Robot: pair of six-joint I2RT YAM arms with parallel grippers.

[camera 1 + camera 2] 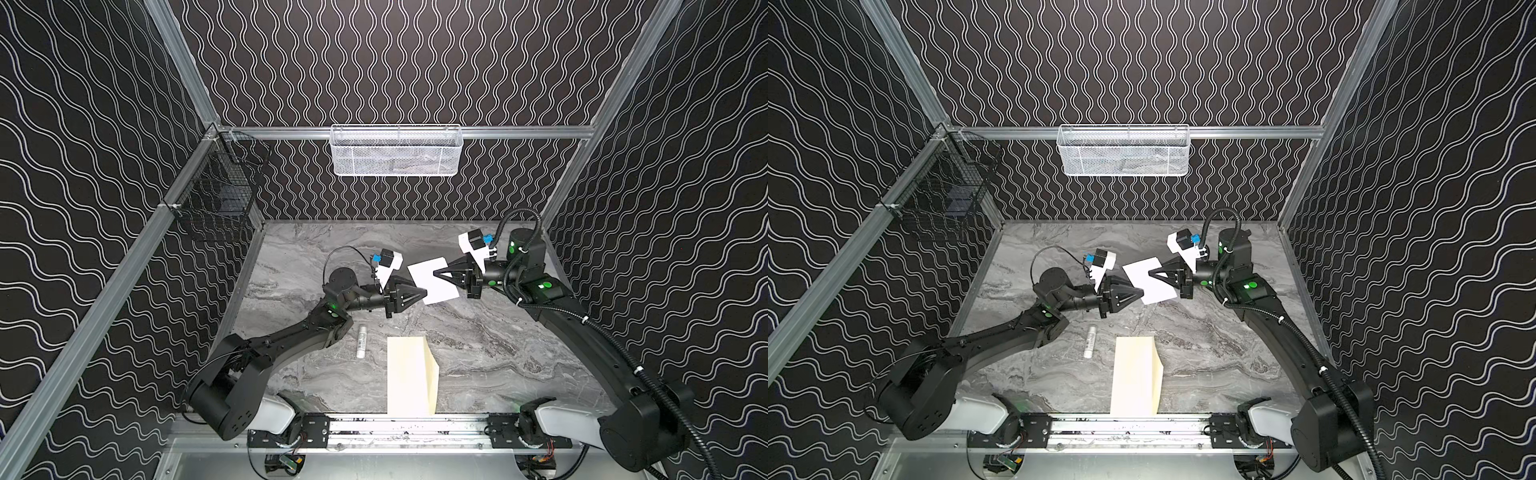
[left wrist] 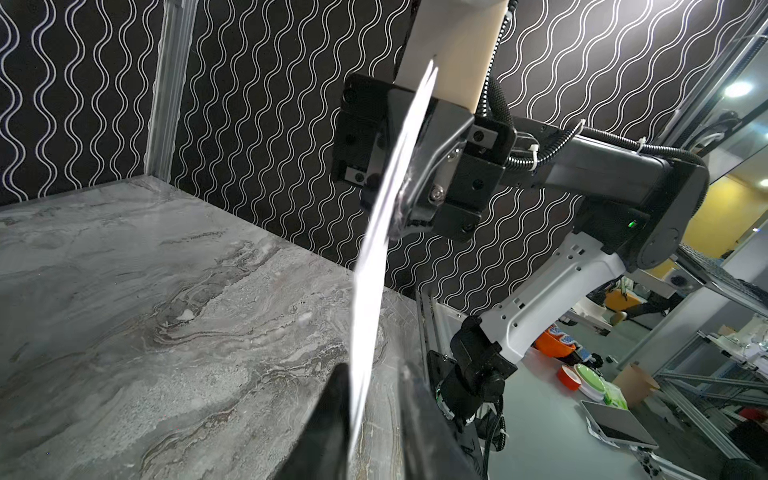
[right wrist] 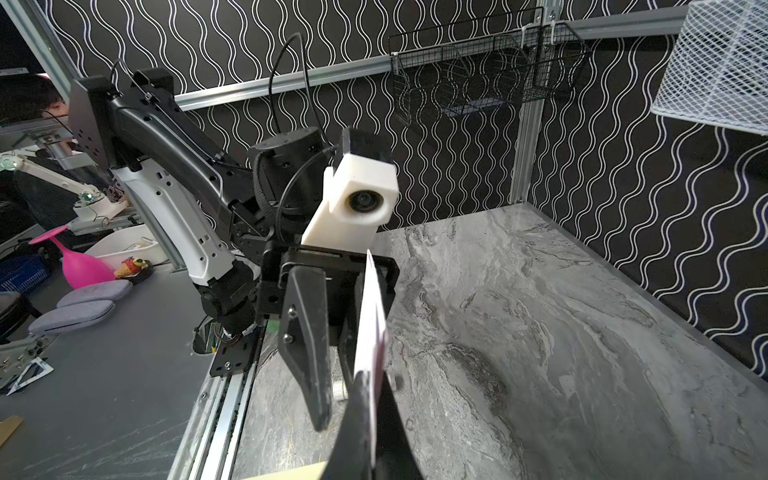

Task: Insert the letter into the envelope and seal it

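Grey marble-patterned tabletop (image 1: 498,340), enclosed by black walls with white wavy lines (image 1: 395,62). Two arms reach inward from opposite sides. The left gripper (image 1: 424,294) is part open and the right gripper (image 1: 435,273) pinches the single thin white paper letter (image 1: 438,293), held above the table. One cream paper envelope (image 1: 409,374) lies flat at the front edge, with one white cylindrical stick (image 1: 362,341) near it. Two baskets hang on the walls: a white mesh basket (image 1: 395,151) and a black wire basket (image 1: 216,199).
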